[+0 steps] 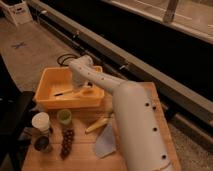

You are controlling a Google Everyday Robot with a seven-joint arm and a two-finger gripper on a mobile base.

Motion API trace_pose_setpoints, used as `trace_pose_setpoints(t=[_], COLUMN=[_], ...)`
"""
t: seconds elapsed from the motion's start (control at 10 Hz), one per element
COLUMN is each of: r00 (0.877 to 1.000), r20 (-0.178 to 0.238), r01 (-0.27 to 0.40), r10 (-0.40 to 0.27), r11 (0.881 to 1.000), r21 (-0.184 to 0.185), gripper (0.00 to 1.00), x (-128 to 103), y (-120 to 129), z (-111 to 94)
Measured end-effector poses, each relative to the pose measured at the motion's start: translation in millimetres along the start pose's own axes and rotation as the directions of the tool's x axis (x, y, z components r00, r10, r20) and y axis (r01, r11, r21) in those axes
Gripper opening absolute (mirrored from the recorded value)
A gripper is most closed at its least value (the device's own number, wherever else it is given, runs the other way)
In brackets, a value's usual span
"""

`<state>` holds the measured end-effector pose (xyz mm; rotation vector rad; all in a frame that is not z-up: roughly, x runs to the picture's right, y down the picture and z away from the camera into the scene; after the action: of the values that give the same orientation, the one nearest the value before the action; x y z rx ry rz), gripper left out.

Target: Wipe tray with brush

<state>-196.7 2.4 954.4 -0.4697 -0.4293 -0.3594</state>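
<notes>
The yellow-orange tray (50, 80) sits at the back left of the wooden table. My white arm comes in from the lower right, bends over the tray's right part and points down into it. The gripper (83, 88) is low inside the tray near its front right wall, largely hidden by the wrist, and is shut on the brush. The brush (70, 93) lies nearly flat across the tray floor, its pale handle running left from the gripper to a small dark head (56, 94).
In front of the tray stand a white cup (41, 121), a small green cup (64, 116), a dark jar (42, 144) and a dark grape-like cluster (66, 142). A yellowish banana-like piece (97, 125) and a pale cloth (105, 144) lie beside my arm. A black chair (11, 120) stands left.
</notes>
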Motion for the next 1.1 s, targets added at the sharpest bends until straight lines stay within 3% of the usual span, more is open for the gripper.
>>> trace_pose_setpoints(t=[0.4, 0.7, 0.9, 1.1], r00=[0.992, 0.988, 0.992, 0.998], r20=[0.039, 0.068, 0.063, 0.023], r01=[0.121, 0.138, 0.112, 0.068], r10=[-0.122, -0.136, -0.108, -0.066], r11=[0.993, 0.99, 0.991, 0.994], r21=[0.008, -0.029, -0.07, -0.09], gripper=[0.0, 0.0, 0.0, 0.0], x=[-48.0, -69.5, -57.8, -25.9], y=[-34.3, -4.8, 21.9, 41.3], z=[12.1, 10.8, 7.4, -3.3])
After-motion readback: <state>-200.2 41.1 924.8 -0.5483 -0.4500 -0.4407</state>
